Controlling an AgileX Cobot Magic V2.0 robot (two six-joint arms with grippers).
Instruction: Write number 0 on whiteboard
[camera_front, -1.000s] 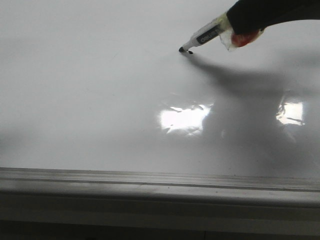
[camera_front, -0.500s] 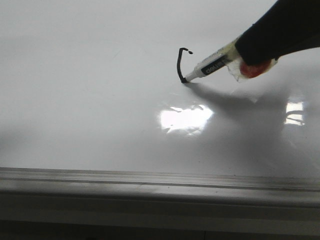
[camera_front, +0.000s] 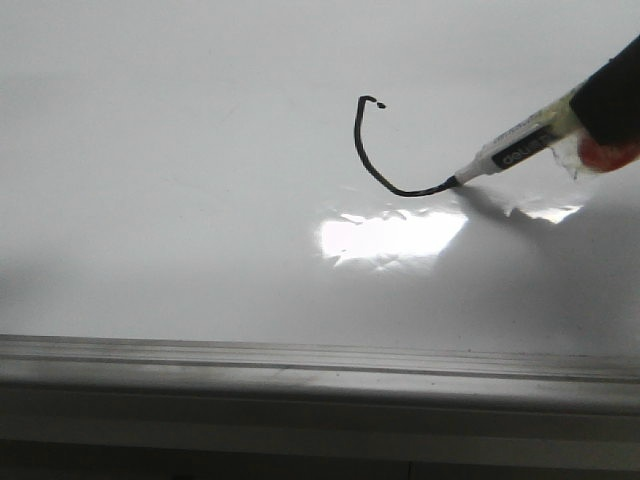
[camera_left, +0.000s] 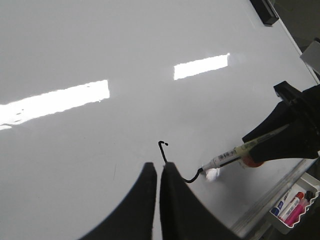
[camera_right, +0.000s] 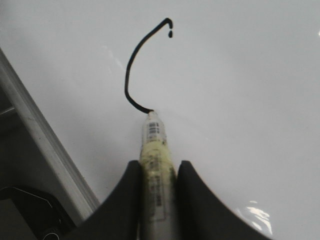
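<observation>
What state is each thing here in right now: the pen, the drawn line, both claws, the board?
marker: tip touching the board, held in right claw
number 0: only left side and bottom drawn, loop open
right claw: shut on marker
left claw: shut, holding nothing
whiteboard: glossy, glare patches

Tray w/ spare markers beside board edge; dark eraser-like block at far corner.

On the whiteboard, the number 0 is only a partial black curve. The marker tip touches its end, held by the right gripper. The left gripper fingers, pressed together, stay well back from the board.
</observation>
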